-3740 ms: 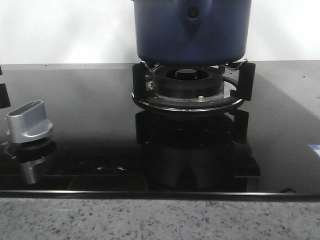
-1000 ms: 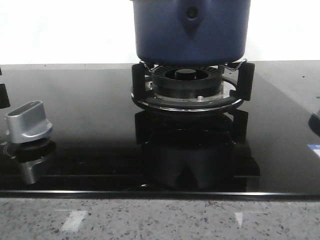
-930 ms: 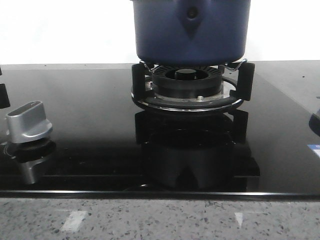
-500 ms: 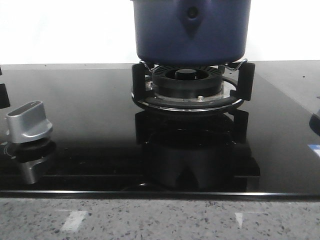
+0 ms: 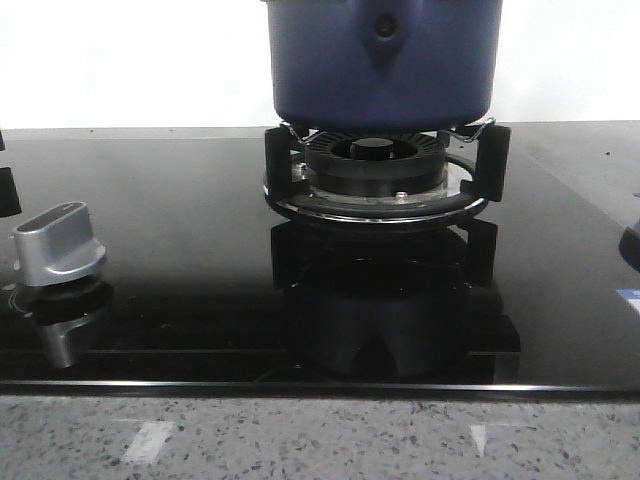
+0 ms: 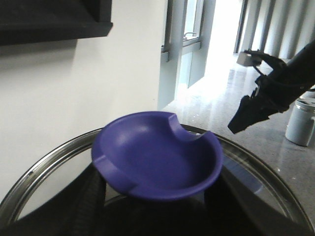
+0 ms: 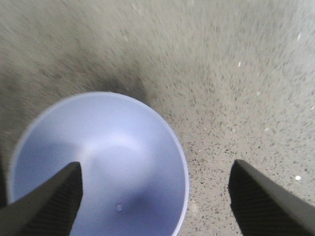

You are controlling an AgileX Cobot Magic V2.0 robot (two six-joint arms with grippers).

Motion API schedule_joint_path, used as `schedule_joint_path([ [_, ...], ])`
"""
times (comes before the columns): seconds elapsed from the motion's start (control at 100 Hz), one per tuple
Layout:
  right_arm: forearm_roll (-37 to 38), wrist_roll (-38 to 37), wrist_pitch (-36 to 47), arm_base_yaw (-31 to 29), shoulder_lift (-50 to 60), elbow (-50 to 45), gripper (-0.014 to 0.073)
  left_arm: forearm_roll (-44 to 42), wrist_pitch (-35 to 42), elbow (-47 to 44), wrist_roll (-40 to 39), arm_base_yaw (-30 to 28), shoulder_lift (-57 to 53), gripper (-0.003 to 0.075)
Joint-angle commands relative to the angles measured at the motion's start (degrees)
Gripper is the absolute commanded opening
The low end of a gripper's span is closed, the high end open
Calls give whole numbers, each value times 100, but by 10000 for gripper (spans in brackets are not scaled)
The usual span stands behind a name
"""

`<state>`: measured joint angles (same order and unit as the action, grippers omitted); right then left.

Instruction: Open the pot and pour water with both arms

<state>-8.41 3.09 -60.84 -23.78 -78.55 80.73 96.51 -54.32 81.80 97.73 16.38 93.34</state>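
Note:
The dark-blue pot (image 5: 380,60) stands on the black burner grate (image 5: 385,180) at the back centre, its top cut off by the frame. No gripper shows in the front view. In the left wrist view my left gripper (image 6: 157,209) is shut under the purple knob (image 6: 157,157) of a glass lid with a steel rim (image 6: 44,167). My right gripper (image 7: 157,201) is open above a pale blue cup (image 7: 98,162) on the speckled counter; the cup's rim lies between the fingers. The right arm (image 6: 268,91) and the cup (image 6: 300,120) also show in the left wrist view.
A silver stove knob (image 5: 58,245) sits at the left of the glossy black hob (image 5: 180,230). A speckled stone counter edge (image 5: 320,440) runs along the front. A dark shape (image 5: 630,245) shows at the hob's right edge. A white wall stands behind.
The pot and stove knob have not moved. A dark shape has come in at the hob's right edge since the oldest frame and has stayed about there.

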Motion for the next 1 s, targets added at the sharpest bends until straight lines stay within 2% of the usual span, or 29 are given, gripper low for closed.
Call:
schedule_joint_path([
  [0.0, -68, 47, 161, -38, 386, 198, 549, 532, -113, 219, 99, 252, -44, 259],
  [0.22, -81, 61, 149, -4, 734, 198, 549, 532, 34, 219, 427, 529, 334, 259],
  [0.99, -171, 61, 165, -4, 799, 198, 549, 149, 165, 219, 427, 595, 539, 259],
])
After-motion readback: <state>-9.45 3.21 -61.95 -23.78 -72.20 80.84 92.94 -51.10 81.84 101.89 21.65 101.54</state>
